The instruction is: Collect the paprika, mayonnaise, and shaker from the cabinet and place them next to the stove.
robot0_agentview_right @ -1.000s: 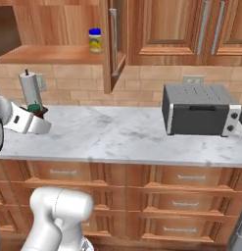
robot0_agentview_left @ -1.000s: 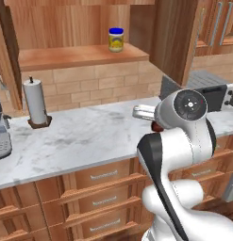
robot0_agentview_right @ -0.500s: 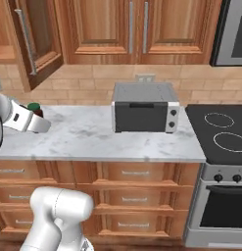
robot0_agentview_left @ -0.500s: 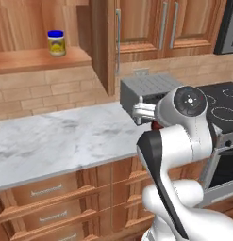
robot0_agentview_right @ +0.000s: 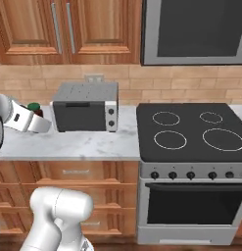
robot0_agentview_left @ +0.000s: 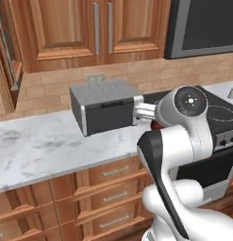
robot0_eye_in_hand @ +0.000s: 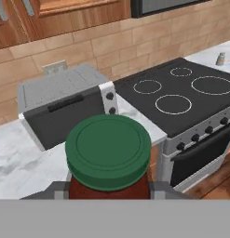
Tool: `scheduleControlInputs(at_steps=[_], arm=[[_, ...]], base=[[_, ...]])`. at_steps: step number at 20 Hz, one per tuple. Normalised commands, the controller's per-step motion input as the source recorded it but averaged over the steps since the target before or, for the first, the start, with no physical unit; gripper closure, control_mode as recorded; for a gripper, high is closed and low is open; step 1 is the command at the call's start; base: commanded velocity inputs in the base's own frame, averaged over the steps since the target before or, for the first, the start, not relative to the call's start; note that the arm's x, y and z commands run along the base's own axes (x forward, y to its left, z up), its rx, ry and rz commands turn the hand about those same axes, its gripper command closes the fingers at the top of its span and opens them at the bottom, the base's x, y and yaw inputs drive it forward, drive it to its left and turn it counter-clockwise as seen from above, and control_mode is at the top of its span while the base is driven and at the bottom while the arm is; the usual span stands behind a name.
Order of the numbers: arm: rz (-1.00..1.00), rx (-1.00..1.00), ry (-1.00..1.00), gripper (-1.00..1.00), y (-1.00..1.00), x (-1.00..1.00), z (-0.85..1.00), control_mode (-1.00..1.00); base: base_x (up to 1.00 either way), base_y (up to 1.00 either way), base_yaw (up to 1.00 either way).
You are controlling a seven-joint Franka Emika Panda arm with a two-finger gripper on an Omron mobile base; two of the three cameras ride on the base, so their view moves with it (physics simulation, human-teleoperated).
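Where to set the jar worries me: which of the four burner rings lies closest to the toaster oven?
The rear-left ring: it sits on the stove edge facing the toaster oven; the others lie farther forward or right.

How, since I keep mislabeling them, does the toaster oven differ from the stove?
The toaster oven is a grey box standing on the marble counter; the stove is a wider black glass top level with it. The toaster oven's two knobs stack vertically; the stove's run in a row along its front. Both back onto the brick wall.
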Motion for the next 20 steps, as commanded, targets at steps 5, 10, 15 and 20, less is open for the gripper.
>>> scheduleControlInputs(at_steps=[5, 10, 15, 20], arm=[[0.0, 0.0, 0.0, 1.0, 0.0, 0.0, 0.0, 1.0], [0.0, 0.0, 0.0, 1.0, 0.0, 0.0, 0.0, 1.0], [0.0, 0.0, 0.0, 1.0, 0.0, 0.0, 0.0, 1.0], [0.0, 0.0, 0.0, 1.0, 0.0, 0.0, 0.0, 1.0]], base=[[0.0, -1.0, -0.03], [0.04, -1.0, -0.01], [0.2, -0.96, 0.0], [0.41, -0.73, 0.0]])
